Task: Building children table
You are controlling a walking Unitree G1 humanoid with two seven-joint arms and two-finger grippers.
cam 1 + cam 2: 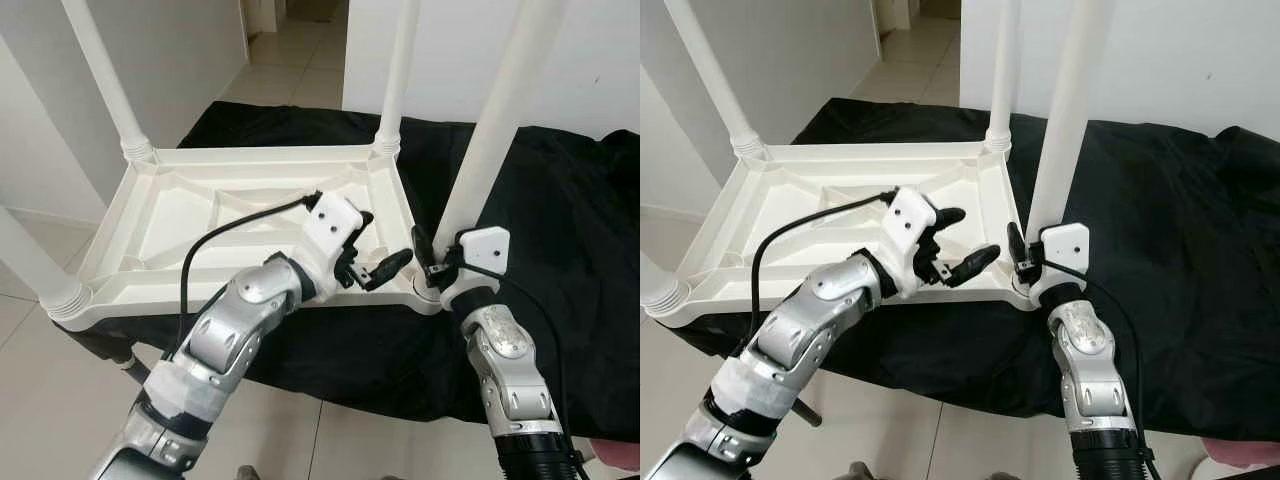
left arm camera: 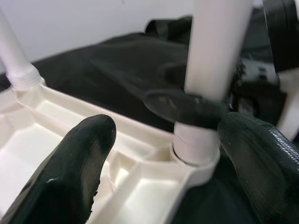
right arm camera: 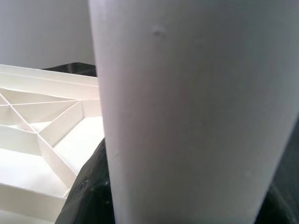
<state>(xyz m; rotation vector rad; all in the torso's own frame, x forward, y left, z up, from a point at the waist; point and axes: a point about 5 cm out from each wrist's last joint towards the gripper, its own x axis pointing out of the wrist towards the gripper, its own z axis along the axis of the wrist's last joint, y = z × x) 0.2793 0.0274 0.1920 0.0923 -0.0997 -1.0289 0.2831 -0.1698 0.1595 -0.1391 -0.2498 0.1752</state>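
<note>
A white plastic children's table (image 1: 200, 215) lies upside down on a black cloth, with its legs pointing up. My right gripper (image 1: 435, 262) is shut on the near right leg (image 1: 500, 110) just above its socket at the table's corner. In the right wrist view that leg (image 3: 187, 107) sits between the black fingers (image 3: 88, 186). My left gripper (image 1: 385, 240) hovers open over the same corner, just left of the leg, holding nothing. From the left wrist, its fingertips (image 2: 70, 172) frame the leg's threaded base (image 2: 194, 144).
Three other legs stand in their sockets: far left (image 1: 105, 80), far right (image 1: 400, 70), near left (image 1: 30, 265). The black cloth (image 1: 560, 220) extends to the right. Tiled floor (image 1: 40, 400) lies below, white walls behind, and a doorway (image 1: 300, 40) at the back.
</note>
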